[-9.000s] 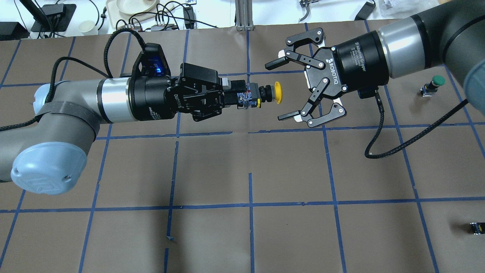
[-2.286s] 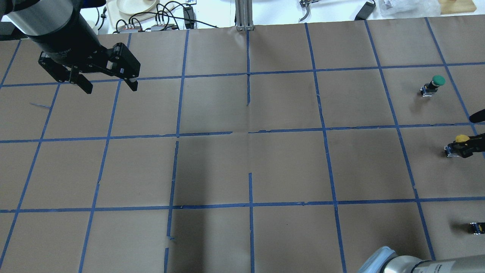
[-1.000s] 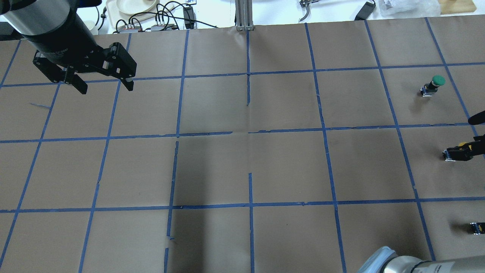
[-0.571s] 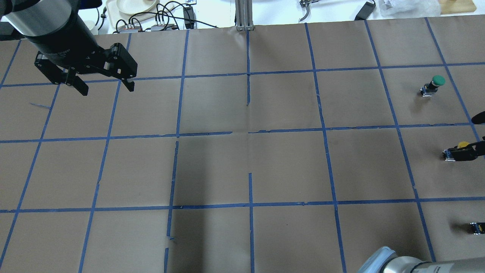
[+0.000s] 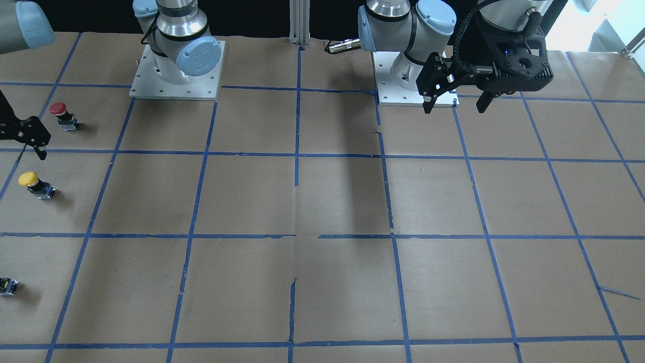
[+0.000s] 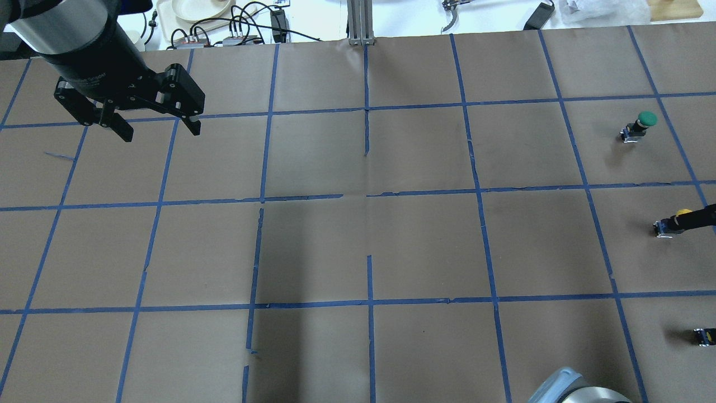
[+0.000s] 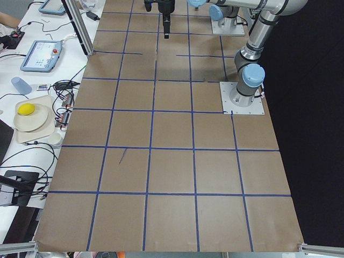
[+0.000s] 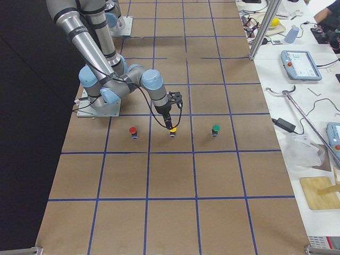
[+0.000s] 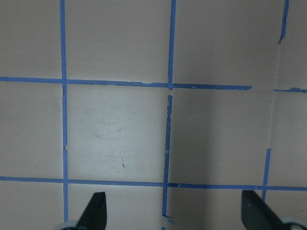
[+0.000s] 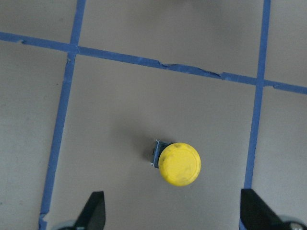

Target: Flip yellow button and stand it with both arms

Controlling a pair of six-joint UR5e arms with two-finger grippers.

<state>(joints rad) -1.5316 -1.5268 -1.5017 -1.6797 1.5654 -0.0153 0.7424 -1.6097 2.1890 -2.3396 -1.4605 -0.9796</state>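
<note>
Wide flat table (image 6: 425, 246) under matt brown paper, cut into squares by blue tape lines, torn here and there; much free paper in the middle and on the robot's left half. Two silver jointed arms with pale blue round caps: left arm (image 5: 390, 22) rising from its white base plate, right arm (image 8: 93, 50) folded low beside its own plate, wrist turned downward. Black two-finger left gripper (image 6: 161, 131) hanging over bare paper in the far left part of the table, pointing down, fingers wide apart and holding nothing. Black two-finger right gripper (image 10: 175, 211) just above the small yellow button (image 10: 180, 164) with round smooth mushroom cap, black cylindrical neck and grey-black block base; fingers spread wide, not touching it. Button upright on its base, cap on top, inside a square close to the table edge on the robot's right, near one blue line. In one row with a same-shaped red-capped button (image 5: 59, 108) and a green-capped button (image 6: 646, 118), each well apart from it.
</note>
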